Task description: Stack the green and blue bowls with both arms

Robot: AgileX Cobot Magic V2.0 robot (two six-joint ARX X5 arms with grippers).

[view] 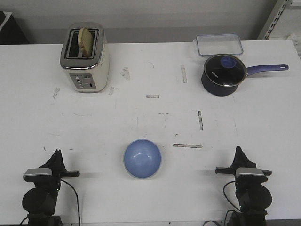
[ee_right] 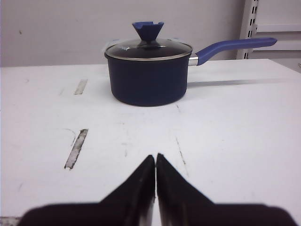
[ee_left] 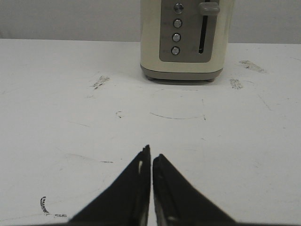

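The blue bowl (view: 142,158) sits upright on the white table (view: 150,113) near the front edge, midway between my arms. No separate green bowl shows in any view. My left gripper (view: 57,153) rests at the front left, well left of the bowl; in the left wrist view (ee_left: 151,153) its jaws are shut and empty. My right gripper (view: 238,150) rests at the front right, well right of the bowl; in the right wrist view (ee_right: 155,157) its jaws are shut and empty. Neither wrist view shows the bowl.
A cream toaster (view: 85,59) with bread in its slot stands at the back left, also in the left wrist view (ee_left: 186,37). A dark lidded saucepan (view: 224,74) with a purple handle stands at the back right, also in the right wrist view (ee_right: 148,70). A clear plastic box (view: 219,44) lies behind it.
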